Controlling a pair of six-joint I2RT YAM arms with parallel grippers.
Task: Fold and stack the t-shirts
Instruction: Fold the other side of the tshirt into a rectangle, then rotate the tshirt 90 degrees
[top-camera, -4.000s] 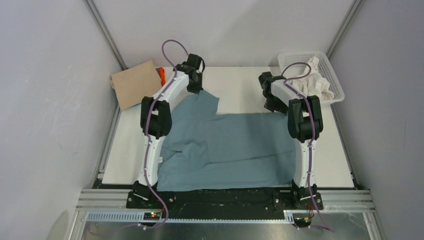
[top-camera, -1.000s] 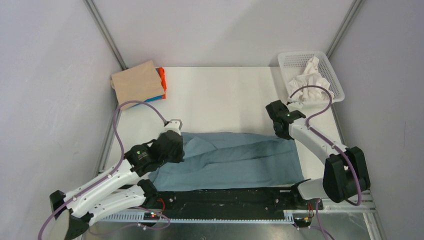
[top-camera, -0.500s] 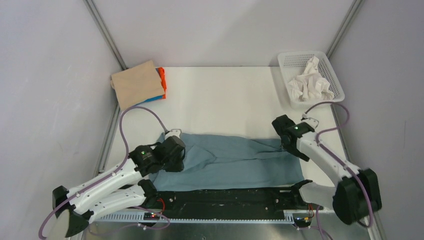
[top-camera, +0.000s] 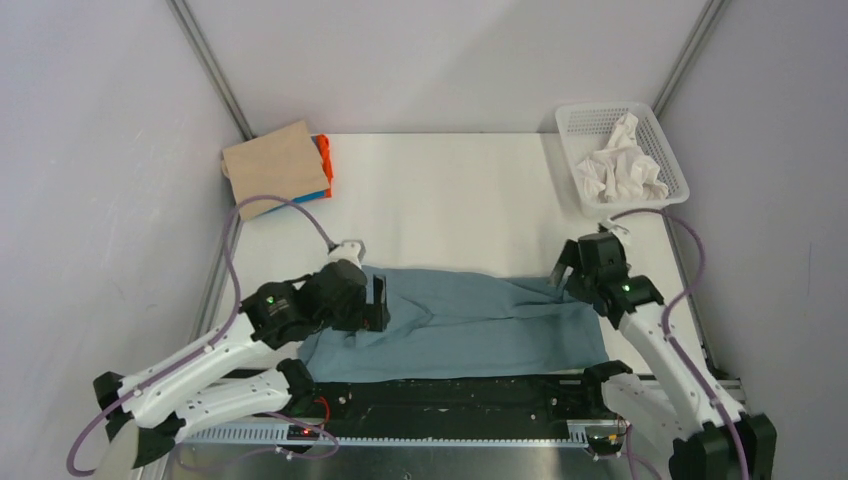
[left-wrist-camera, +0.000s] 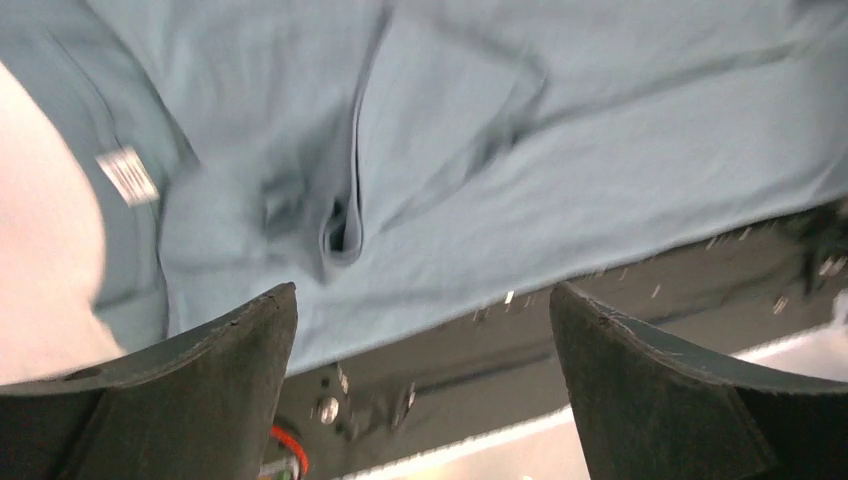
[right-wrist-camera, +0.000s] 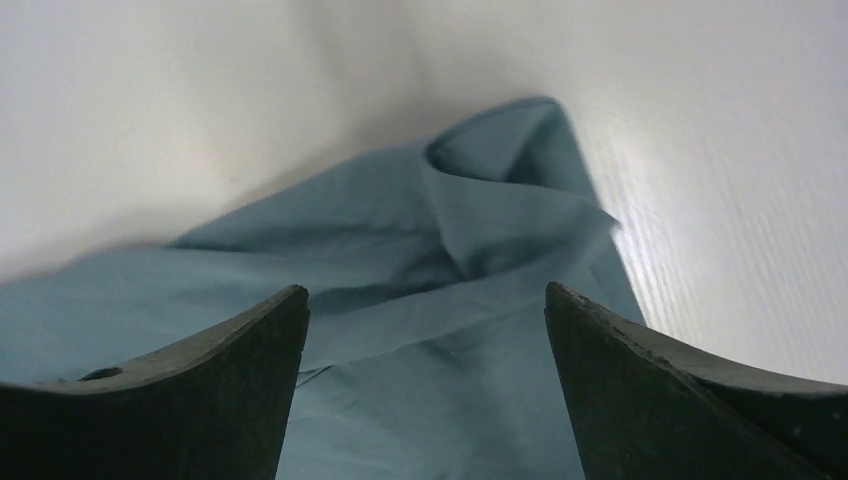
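The blue-grey t-shirt (top-camera: 470, 325) lies in a long folded band along the near edge of the tabletop (top-camera: 450, 195). The left tool (left-wrist-camera: 422, 300) hovers over its left end, the right tool (right-wrist-camera: 425, 295) over its right end, both spread wide apart and holding nothing.

Label (left-wrist-camera: 127, 175) on blue-grey t-shirt (left-wrist-camera: 600, 130) — blurred, nothing legible

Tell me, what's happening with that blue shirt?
Left gripper, right gripper open, empty, over ends of shirt. It lies folded in a long strip at near edge. Stack, basket far off.
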